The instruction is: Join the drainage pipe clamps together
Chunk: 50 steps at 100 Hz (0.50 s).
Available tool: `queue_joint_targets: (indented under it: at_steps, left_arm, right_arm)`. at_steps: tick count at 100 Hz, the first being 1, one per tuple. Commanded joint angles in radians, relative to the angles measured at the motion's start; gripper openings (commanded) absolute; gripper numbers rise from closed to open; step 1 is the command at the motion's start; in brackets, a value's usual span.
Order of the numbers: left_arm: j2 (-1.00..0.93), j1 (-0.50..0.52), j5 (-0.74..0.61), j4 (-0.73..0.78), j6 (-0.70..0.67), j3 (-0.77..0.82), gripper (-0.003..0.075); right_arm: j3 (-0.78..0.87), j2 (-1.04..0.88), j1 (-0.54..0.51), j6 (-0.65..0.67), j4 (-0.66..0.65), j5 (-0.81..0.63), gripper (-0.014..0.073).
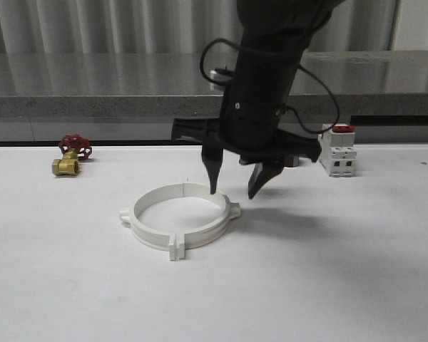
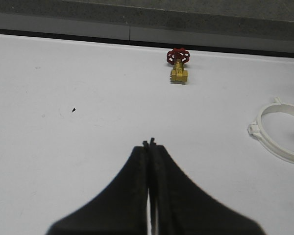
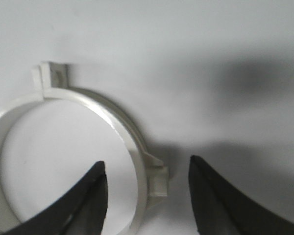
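The two white drainage pipe clamps (image 1: 150, 237) lie together on the table as one wide ring, with square tabs on the outside. I cannot tell whether their ends are latched. My right gripper (image 1: 233, 192) hangs open over the ring's far right part. In the right wrist view, the right gripper (image 3: 147, 161) straddles the ring wall (image 3: 132, 142) at a side tab (image 3: 158, 178), one finger over the inside and one outside, touching nothing. My left gripper (image 2: 149, 143) is shut on nothing, off to the left of the ring (image 2: 277, 149).
A brass valve with a red handwheel (image 1: 71, 158) lies at the back left of the table. A white breaker with a red top (image 1: 338, 151) stands at the back right. A grey ledge runs along the table's far edge.
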Motion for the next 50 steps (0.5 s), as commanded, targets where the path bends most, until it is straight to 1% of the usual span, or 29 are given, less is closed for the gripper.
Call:
queue_joint_targets:
  at_steps: [1, 22, 33, 50]
  left_arm:
    - [0.009, 0.000, -0.067, 0.001, -0.001, -0.028, -0.0020]
    - [0.009, 0.000, -0.067, 0.001, -0.001, -0.028, -0.0020]
    - [0.009, 0.000, -0.067, 0.001, -0.001, -0.028, -0.0020]
    - [0.009, 0.000, -0.067, 0.001, -0.001, -0.028, -0.0020]
  right_arm:
    - [-0.024, -0.118, -0.008, -0.014, -0.101, -0.012, 0.0398]
    - [0.000, -0.268, -0.063, -0.026, -0.273, 0.062, 0.0398]
    - [0.075, -0.376, -0.119, -0.047, -0.295, 0.056, 0.0398]
    - [0.268, -0.586, -0.273, -0.073, -0.297, 0.026, 0.0398]
